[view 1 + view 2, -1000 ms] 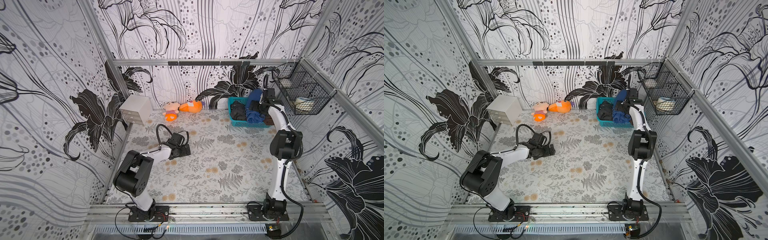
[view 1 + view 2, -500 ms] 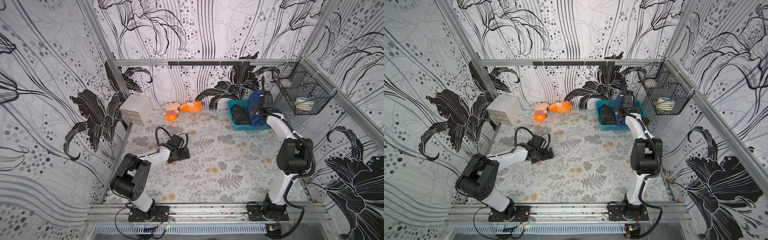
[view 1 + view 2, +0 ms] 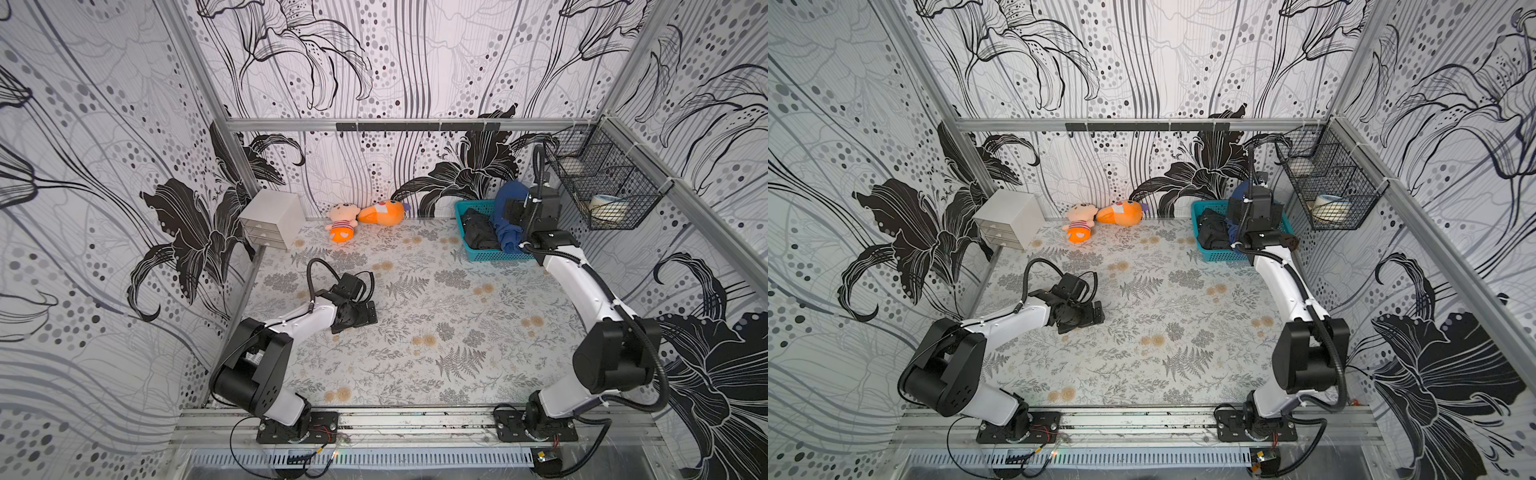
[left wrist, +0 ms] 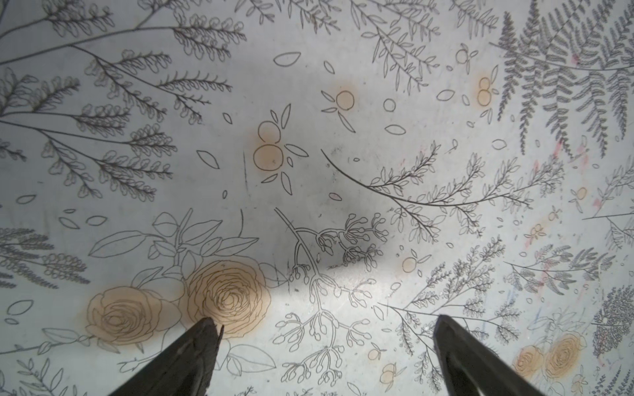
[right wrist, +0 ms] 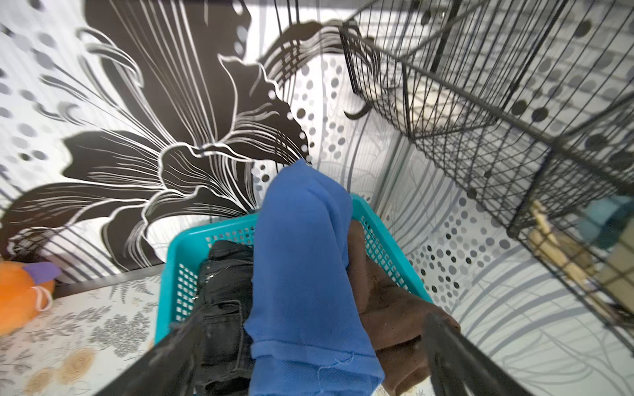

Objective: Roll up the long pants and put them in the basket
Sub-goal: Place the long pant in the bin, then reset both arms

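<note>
The long pants (image 3: 503, 226) (image 5: 302, 274) are a bundle of royal-blue fabric humped up in the teal basket (image 3: 464, 207) at the back right, partly hidden by the arm in a top view (image 3: 1232, 230). My right gripper (image 3: 513, 210) (image 5: 315, 319) hangs just above the basket's front, open wide. The blue cloth lies between and beyond its fingers (image 5: 446, 346) without being pinched. My left gripper (image 3: 365, 311) (image 3: 1096, 311) (image 4: 325, 320) is open low over the bare patterned table at the left, holding nothing.
A dark grey garment (image 3: 478, 235) and a brown garment (image 5: 387, 301) flank the pants in the basket. A black wire basket (image 3: 606, 187) hangs on the right wall close above. A white drawer box (image 3: 272, 218) and two plush toys (image 3: 343, 220) (image 3: 380, 212) sit along the back.
The right arm's elbow has swung down and forward while its gripper stayed over the basket. The left arm has shifted only slightly. Both grippers have stayed open.
</note>
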Tool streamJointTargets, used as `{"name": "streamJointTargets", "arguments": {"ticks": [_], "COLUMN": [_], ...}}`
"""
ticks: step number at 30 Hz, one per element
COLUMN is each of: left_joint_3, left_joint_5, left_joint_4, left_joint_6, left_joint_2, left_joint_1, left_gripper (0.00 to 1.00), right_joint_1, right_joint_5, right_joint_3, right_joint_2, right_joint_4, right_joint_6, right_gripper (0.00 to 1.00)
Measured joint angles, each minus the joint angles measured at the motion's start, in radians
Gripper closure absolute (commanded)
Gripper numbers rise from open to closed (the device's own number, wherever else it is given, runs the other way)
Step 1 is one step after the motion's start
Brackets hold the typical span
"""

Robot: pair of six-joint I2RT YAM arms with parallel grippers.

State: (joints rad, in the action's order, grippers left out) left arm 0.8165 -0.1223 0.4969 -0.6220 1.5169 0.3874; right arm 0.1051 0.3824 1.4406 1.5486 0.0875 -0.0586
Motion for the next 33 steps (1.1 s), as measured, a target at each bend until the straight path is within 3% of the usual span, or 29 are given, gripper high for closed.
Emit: {"name": "streamJointTargets", "arguments": {"ticks": [5, 10, 14, 17, 22, 29, 33], "left_joint_3": [-0.004, -0.006, -0.023, -0.101, -0.357, -0.554, -0.570], "left_joint_5": [-0.002, 0.040, 0.157, 0.259, 0.367, 0.417, 0.407], "left_joint_4": [-0.020, -0.078, -0.143, -0.224, -0.458, -0.760, -1.035], "left_joint_6": [0.043, 0.124, 0.204, 0.255, 0.309, 0.393, 0.456], "left_joint_2": [-0.084, -0.282, -0.406, -0.491, -0.603, -0.594, -0.397], "left_joint_1": [0.000, -0.009, -0.034, -0.085, -0.235, -0.328, -0.341], "left_gripper": [0.01, 0.01, 0.01, 0.01, 0.01, 0.01, 0.01], "right_joint_1": [0.020, 0.019, 0.019, 0.019, 0.019, 0.021, 0.023], "right_joint_5": [-0.109, -0.224, -0.285, -0.294, -0.282, -0.264, -0.233], "right_joint_3": [-0.093, -0.355, -0.575, -0.720, -0.888, -1.048, -1.139], "right_joint_2": [-0.138, -0.314, -0.417, -0.489, -0.586, -0.582, -0.520], "right_joint_4": [0.016, 0.023, 0.010, -0.002, -0.081, -0.290, -0.468], "right_joint_6": [-0.003, -0.024, -0.054, -0.063, -0.064, -0.051, -0.027], "right_gripper": [0.01, 0.01, 0.01, 0.01, 0.01, 0.01, 0.01]}}
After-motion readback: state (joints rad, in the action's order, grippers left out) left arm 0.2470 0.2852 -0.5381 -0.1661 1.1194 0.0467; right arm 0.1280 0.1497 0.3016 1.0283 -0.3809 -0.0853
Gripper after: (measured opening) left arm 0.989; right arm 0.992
